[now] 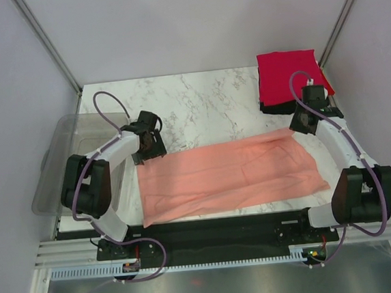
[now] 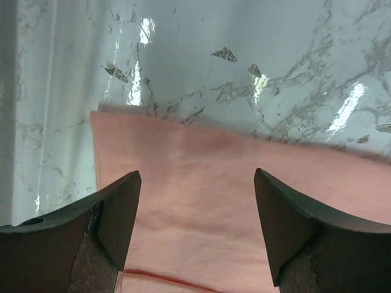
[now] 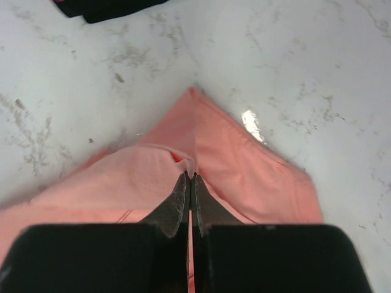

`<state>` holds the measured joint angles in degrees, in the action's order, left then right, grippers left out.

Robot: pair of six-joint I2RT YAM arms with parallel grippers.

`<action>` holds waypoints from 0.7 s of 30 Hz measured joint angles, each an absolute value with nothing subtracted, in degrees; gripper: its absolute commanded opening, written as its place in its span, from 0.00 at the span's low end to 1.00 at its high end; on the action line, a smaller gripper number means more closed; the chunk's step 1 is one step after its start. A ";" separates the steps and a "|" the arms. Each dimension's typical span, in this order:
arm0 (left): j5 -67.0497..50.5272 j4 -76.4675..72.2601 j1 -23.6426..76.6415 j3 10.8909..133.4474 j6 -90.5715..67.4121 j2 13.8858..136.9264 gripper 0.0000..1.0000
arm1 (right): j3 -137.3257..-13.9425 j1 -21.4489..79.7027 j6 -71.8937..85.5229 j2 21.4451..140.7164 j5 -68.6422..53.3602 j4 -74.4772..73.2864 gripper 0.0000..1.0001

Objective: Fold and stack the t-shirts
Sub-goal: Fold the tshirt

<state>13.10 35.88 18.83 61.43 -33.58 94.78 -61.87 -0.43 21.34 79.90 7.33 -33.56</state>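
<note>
A salmon-pink t-shirt (image 1: 232, 174) lies spread flat as a long rectangle across the front of the marble table. My left gripper (image 1: 148, 154) hovers over its far left corner. In the left wrist view that gripper (image 2: 197, 174) is open, its jaws wide apart with the pink cloth (image 2: 201, 152) lying flat below them. My right gripper (image 1: 296, 125) is at the shirt's far right corner. The right wrist view shows it (image 3: 190, 176) shut on a pinched ridge of the pink cloth (image 3: 244, 165). A folded red t-shirt (image 1: 289, 76) rests on a black one (image 1: 278, 107) at the back right.
A grey see-through plastic tub (image 1: 66, 158) stands on the table's left end, beside the left arm. Bare marble (image 1: 205, 104) lies behind the pink shirt. The black shirt's edge (image 3: 104, 7) shows just beyond the right gripper.
</note>
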 measured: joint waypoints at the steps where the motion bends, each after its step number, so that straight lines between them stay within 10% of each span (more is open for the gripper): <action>1: 13.13 35.62 18.87 61.80 -33.74 95.96 0.81 | -61.21 -1.96 21.78 79.75 7.25 -33.45 0.00; 21: 13.72 37.30 24.01 80.79 -37.63 114.76 0.80 | -76.27 -13.58 27.68 94.89 -5.06 -27.92 0.00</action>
<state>13.72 37.30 24.01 80.79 -37.63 114.76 -76.27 -13.58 27.68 94.89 -5.06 -27.92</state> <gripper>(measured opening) 0.796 0.010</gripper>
